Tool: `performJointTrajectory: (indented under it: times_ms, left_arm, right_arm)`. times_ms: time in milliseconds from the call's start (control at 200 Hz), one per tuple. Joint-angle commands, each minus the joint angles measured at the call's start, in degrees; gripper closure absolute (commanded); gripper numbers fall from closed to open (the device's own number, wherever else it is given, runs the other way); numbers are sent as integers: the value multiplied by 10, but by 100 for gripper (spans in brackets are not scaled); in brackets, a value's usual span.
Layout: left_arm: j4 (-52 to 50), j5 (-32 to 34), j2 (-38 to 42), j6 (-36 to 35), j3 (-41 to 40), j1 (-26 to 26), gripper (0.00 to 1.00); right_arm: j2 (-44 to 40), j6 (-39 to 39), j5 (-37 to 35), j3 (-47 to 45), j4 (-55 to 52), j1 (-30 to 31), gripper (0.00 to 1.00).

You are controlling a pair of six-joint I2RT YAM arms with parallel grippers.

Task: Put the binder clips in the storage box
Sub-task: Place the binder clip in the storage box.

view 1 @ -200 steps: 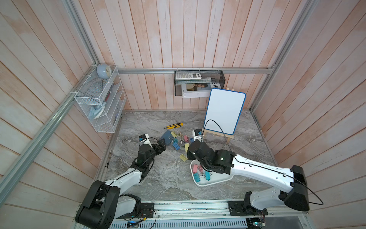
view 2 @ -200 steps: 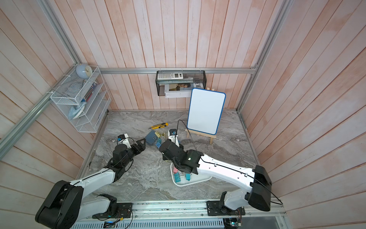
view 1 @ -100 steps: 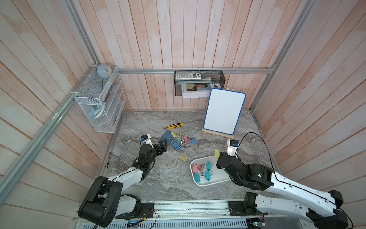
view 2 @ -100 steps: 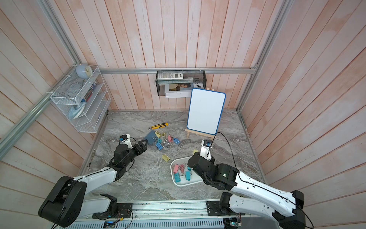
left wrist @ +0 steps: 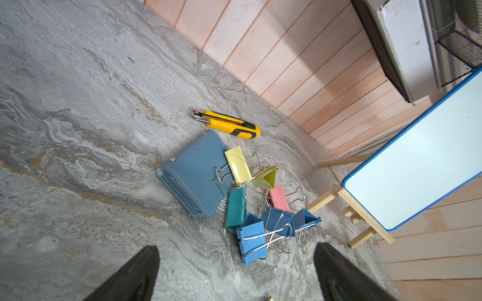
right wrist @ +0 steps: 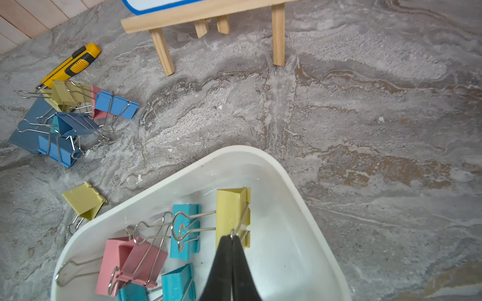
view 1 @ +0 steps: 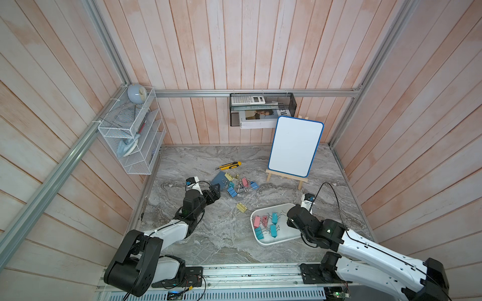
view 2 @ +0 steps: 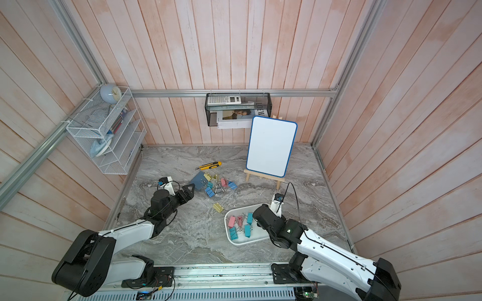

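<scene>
**Our right gripper [right wrist: 231, 238] holds a yellow clip [right wrist: 232, 216] in the box**

Our right gripper is pinched tight on the thin wire handle of the yellow clip. It holds the clip inside the storage box [right wrist: 281, 260], the white tray by our right arm. We cannot tell if the clip touches the bottom. Our left gripper [view 1: 215, 193] has its fingers wide apart with nothing in them. It is just beside the pile of binder clips [view 1: 238, 185].

We think this is the drop step. Next, the right gripper needs to let go so the clip stays in the box. The left gripper needs to take one clip from the pile and leave the blue pad [left wrist: 193, 172] under it. The wires are tangled, so two clips may come up together.

Now we count. There is one box, one blue pad and one yellow knife [left wrist: 229, 124]. Five clips lie in the box: two pink and three teal. The held one makes six. On the table [view 1: 208, 234] the pile has seven: three blue, two yellow, one pink and one teal. One lone clip [view 1: 241, 207], yellow, lies between the pile and the box. So eight are left to move.
</scene>
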State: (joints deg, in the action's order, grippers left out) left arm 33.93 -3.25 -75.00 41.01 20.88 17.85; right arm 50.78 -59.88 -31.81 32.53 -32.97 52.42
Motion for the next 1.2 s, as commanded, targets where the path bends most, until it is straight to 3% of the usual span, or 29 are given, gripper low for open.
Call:
performJointTrajectory:
  times_ms: [0,210,450,580,825,1015,1195]
  left_arm:
    - [13,-9,-7,-2,7,-2,2]
    - [14,-12,-11,-3,11,-2,2]
    - [5,-30,-8,-9,18,-2,1]
    - [-25,-55,-18,-19,46,-2,1]
    - [-199,-86,-89,-52,199,45,31]
    - [-348,37,-145,-132,328,133,47]
    - [-383,96,-196,-90,374,138,54]
  right_arm:
    - [19,-18,23,-15,53,-5,100]
    - [62,-23,41,-25,87,-6,100]
    - [51,-22,40,-29,84,-6,75]
    - [7,0,25,-25,68,-6,68]
    - [-118,91,-8,9,25,-9,63]
    - [-136,138,9,26,26,-10,61]
    - [-107,142,47,25,49,-10,60]
